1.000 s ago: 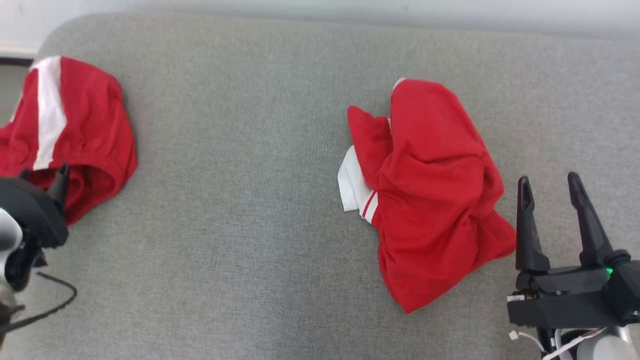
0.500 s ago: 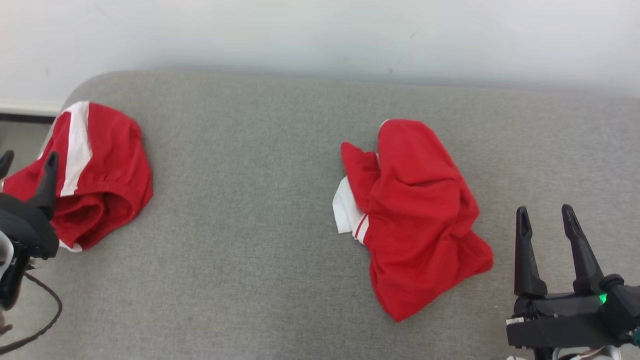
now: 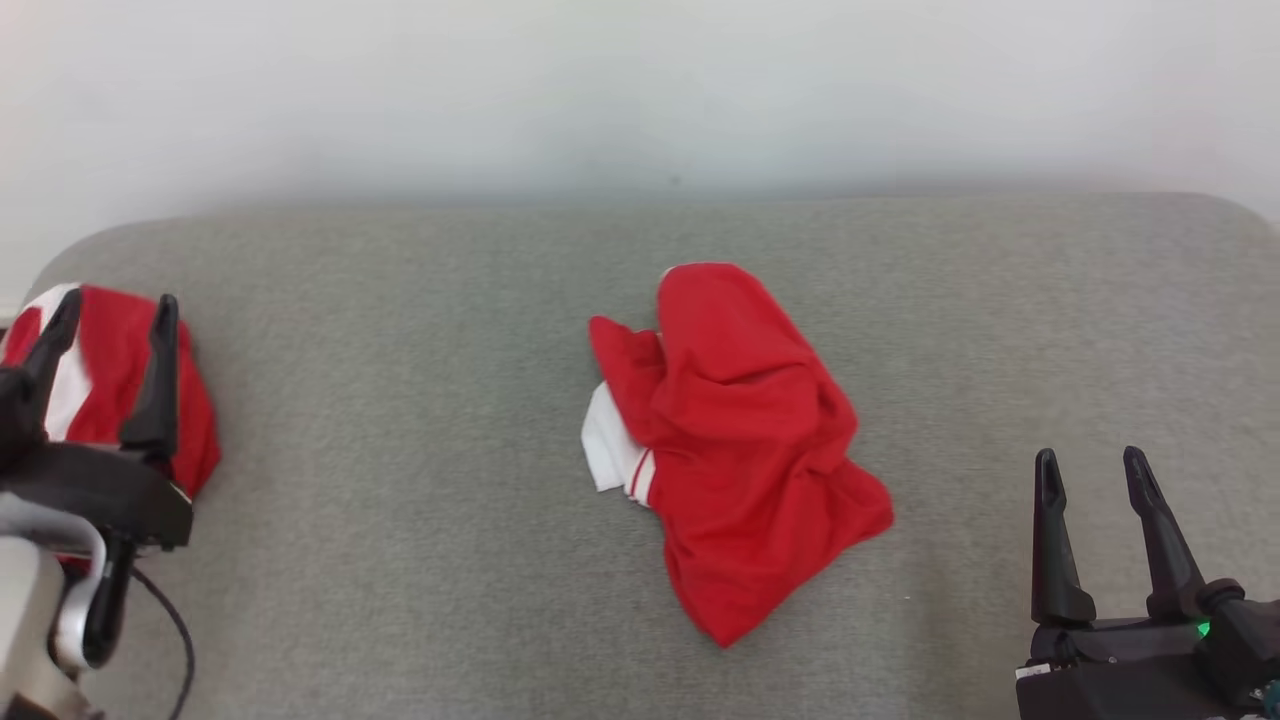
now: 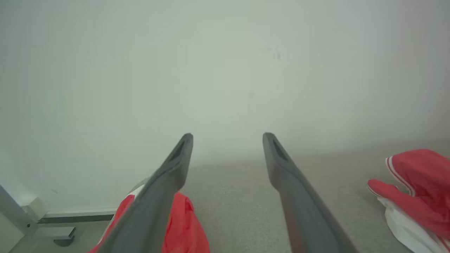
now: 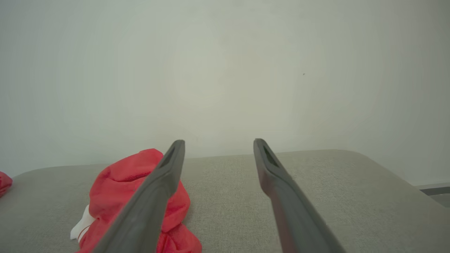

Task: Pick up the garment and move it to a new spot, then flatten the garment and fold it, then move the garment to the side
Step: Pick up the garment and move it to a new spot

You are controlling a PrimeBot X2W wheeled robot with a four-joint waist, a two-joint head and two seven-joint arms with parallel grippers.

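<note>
Left pincer point(image 3: 119, 298) hides much of a red garment point(image 3: 115, 362), perhaps shorts.

Left tool point(image 3: 118, 298): two long, dark, tapered fingers point(image 3: 158, 380) set on a black block point(image 3: 100, 490). Behind the block is a pale grey wrist point(image 3: 25, 620), rounded, with a thin black cable point(image 3: 185, 640) trailing beside it. Right tool point(image 3: 1090, 455): fingers of the same make, matt charcoal, each with a narrow slot point(image 5: 268, 156) sunk near the tip. They sit on a black angular housing point(image 3: 1120, 680), which carries a small green light point(image 3: 1204, 629) and a white tag point(image 3: 1030, 671) at its edge.
</note>
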